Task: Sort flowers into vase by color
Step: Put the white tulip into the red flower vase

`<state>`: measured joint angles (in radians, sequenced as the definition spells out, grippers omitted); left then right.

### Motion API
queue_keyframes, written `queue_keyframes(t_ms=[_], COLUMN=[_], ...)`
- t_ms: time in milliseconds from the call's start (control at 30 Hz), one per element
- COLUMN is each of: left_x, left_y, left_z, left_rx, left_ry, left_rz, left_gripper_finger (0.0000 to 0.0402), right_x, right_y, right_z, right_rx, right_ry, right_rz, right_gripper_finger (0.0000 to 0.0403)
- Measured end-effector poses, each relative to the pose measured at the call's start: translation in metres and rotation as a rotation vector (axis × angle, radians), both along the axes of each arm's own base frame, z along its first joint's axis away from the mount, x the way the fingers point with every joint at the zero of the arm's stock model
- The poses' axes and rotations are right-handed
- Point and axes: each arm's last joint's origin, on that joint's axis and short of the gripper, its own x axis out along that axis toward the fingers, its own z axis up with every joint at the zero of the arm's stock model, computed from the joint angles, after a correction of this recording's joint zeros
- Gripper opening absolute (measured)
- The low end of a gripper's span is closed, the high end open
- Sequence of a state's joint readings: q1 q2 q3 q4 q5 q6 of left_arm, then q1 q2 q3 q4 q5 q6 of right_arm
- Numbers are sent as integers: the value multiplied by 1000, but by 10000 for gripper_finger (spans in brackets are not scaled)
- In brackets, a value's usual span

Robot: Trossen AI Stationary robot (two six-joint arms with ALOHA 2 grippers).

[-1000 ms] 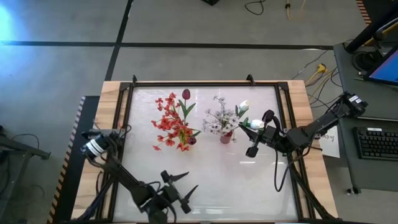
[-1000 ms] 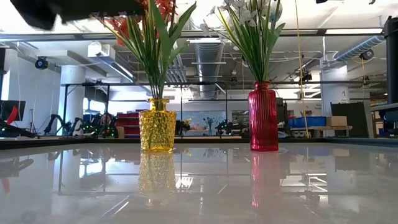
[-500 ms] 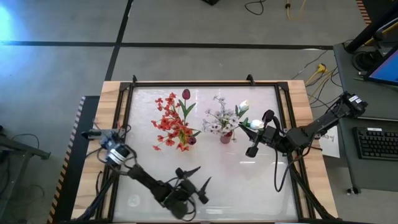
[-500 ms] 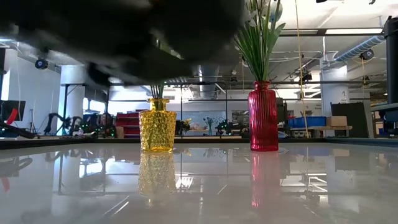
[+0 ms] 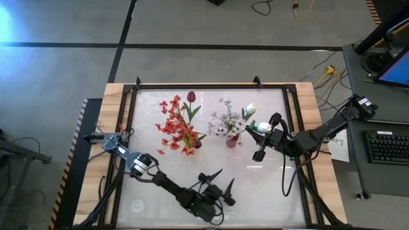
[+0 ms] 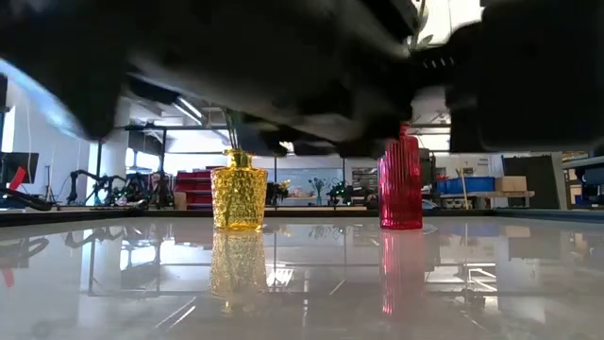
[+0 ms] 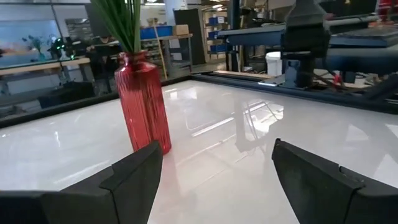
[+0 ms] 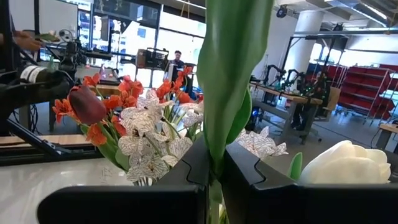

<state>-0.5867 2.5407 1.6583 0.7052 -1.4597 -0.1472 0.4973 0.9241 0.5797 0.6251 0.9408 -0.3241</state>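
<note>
Spanning the glossy table [image 5: 268, 185], the left gripper [image 5: 216, 185] hovers low near the front edge, fingers spread, empty. Right gripper [image 5: 261, 130] pinches a white tulip [image 5: 250, 108] stem beside the red vase [image 6: 400, 179].

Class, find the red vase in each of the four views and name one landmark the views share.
High view: red vase right of centre, under the white flowers.
Low view: right of the yellow vase, at.
Left wrist view: upper left.
Right wrist view: vase not visible.
Shared landmark: the green stems rising from it.
</note>
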Motion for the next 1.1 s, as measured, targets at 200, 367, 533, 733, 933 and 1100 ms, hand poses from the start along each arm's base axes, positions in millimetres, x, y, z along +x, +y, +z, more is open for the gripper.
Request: queue_keyframes(t_ms=[200,367,533,733,933,1100], left_x=[11,15,16,19,29,30], left_y=[18,28,31,37,56,67], left_z=[-6,-6,-6,-5,-7,-10], left_rx=[-2,54,103,98,20,24], left_ry=[-18,47,117,112,10,4], left_rz=[92,155,159,172,183,243], left_gripper_finger=[289,289,289,289,289,289], right_x=[0,0,1,0,0,0], right_y=[0,0,0,1,1,1], right_z=[-1,-3,-4,-4,-4,-4], right_rx=[-2,19,35,35,28,27], right_ry=[10,11,13,12,16,16], right_rz=[2,6,9,11,10,10], right_gripper_finger=[18,18,18,18,18,18])
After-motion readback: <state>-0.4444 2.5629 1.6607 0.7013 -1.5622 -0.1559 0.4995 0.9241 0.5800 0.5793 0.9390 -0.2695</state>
